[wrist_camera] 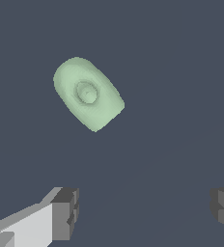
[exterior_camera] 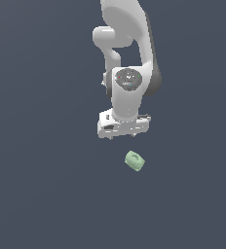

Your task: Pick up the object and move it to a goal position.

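Observation:
The object [exterior_camera: 134, 161] is a small pale mint-green block with rounded corners, lying on the dark floor. In the wrist view the object [wrist_camera: 87, 93] shows a shallow round dent on its top face. My white gripper [exterior_camera: 126, 136] hangs well above the floor, a little toward the exterior view's left of the block and apart from it. In the wrist view the gripper [wrist_camera: 145, 208] stands open, its dark fingertips [wrist_camera: 66, 208] spread wide with nothing between them. The block lies outside the gap.
The dark grey-blue floor [exterior_camera: 47, 194] spreads flat all around. The white arm [exterior_camera: 129, 58] rises behind the gripper.

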Robot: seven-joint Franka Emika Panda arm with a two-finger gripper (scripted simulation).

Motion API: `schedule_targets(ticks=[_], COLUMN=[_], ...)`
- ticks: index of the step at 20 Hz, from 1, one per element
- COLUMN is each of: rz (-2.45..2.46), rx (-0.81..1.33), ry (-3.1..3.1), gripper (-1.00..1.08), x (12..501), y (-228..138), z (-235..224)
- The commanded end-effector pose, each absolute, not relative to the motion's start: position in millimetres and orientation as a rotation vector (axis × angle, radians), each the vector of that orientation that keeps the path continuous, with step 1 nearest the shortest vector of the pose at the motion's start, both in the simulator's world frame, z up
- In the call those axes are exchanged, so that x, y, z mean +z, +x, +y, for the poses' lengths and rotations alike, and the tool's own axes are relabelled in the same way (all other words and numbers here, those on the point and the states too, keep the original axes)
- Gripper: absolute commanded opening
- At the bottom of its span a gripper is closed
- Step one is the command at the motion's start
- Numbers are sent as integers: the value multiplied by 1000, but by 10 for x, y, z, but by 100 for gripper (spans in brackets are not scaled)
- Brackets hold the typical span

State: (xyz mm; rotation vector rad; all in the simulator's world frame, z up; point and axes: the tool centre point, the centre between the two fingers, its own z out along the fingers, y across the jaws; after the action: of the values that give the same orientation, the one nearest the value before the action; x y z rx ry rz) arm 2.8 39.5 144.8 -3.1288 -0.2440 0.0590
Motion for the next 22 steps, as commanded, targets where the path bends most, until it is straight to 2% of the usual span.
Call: schedule_targets(ticks=[1, 22], rz=[-309, -1178], rx=[57, 11], ry=[-3124, -2913], gripper=[100, 100], x=[1429, 1141], y=[71, 632], z=[429, 910])
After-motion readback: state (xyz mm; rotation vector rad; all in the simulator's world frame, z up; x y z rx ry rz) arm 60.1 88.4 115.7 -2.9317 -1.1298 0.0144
